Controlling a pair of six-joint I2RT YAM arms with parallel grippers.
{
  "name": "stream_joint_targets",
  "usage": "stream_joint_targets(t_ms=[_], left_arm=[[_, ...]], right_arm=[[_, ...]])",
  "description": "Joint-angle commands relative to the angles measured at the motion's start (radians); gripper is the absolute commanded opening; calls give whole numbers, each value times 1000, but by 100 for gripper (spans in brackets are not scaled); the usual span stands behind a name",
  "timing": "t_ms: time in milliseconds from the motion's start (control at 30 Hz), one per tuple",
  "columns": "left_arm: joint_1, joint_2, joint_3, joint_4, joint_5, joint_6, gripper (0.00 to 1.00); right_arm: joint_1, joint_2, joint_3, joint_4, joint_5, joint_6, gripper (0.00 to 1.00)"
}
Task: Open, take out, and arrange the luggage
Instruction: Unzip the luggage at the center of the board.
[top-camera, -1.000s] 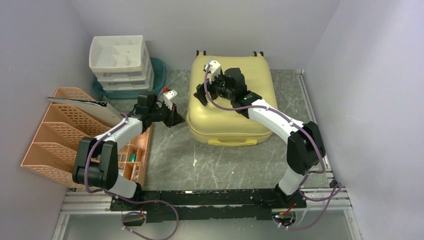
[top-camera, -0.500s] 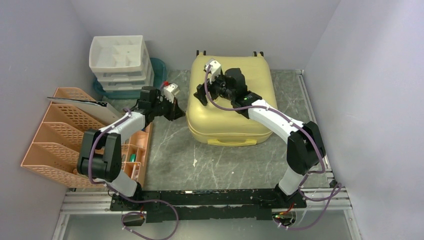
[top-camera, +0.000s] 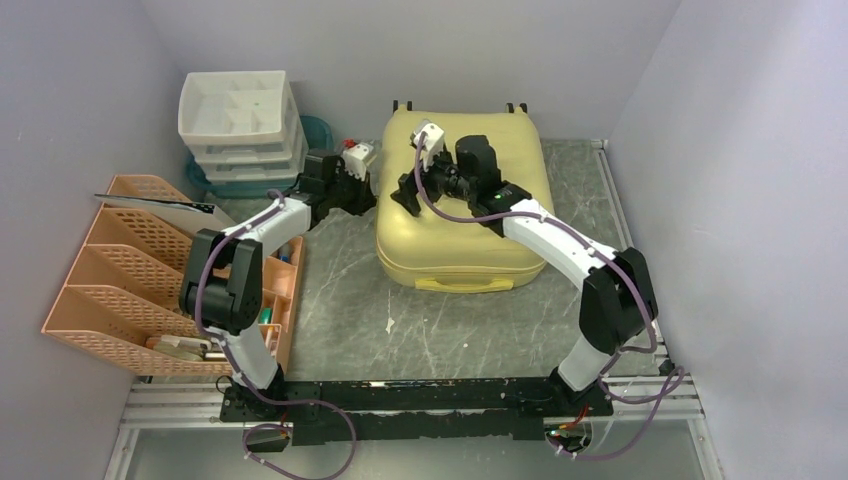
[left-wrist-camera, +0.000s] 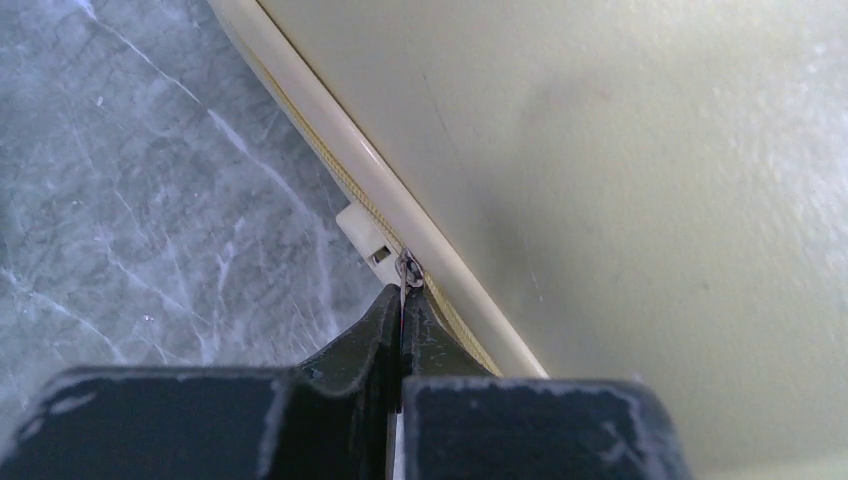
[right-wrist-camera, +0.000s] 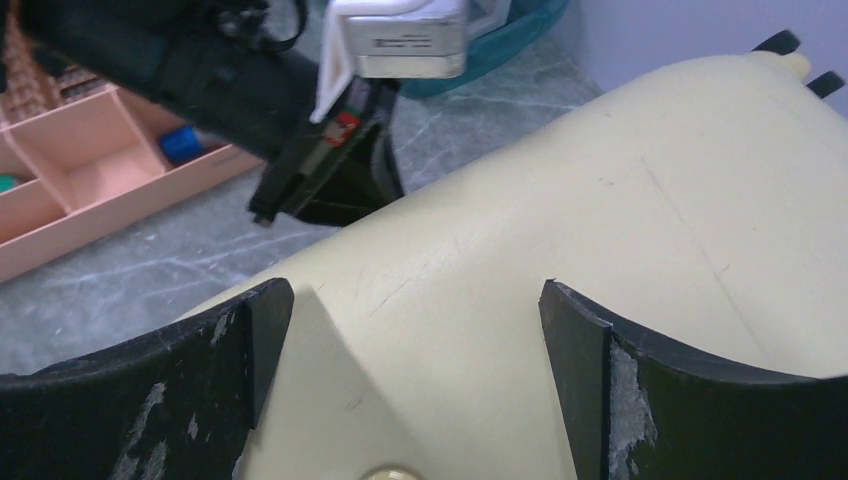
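The luggage lies flat and closed on the table, right of centre in the top external view. Its long axis runs away from the arm bases, with the yellow handle at the near end and the wheels at the far end. We see the left gripper pressed against the case's left flank about midway along, so the shell lies directly to its right. The right gripper hovers over the lid just inside that same edge, its fingers spread and holding nothing. In the left wrist view, the luggage fills the upper right and the zipper seam crosses the frame diagonally from upper left to lower right. The left gripper has its two fingers pressed together on the zipper pull, which sits on the seam at the fingertips. We judge that the coming move turns on this alignment: the pull can only travel along the seam, parallel to the case's long side, and the left arm is the one already on it. In the right wrist view, the right gripper stands wide apart above the pale lid of the luggage, apparently not touching it. The left gripper shows beyond the lid's edge, down at the rim.
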Motion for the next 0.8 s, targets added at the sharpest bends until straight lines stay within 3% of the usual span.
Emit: stream_joint_targets(t_ms=[0,233,767], left_arm=[[-44,26,72,41,-91,9,5],[-144,-51,-11,44,-17,104,5],[-435,-100,-56,-46,86,243,5]], right_arm=[[-42,-36,-21,-364,-89,-44,100],[-208,-155,90,-414,-174,14,100],[-220,-284,49,-417,-220,-39,100]])
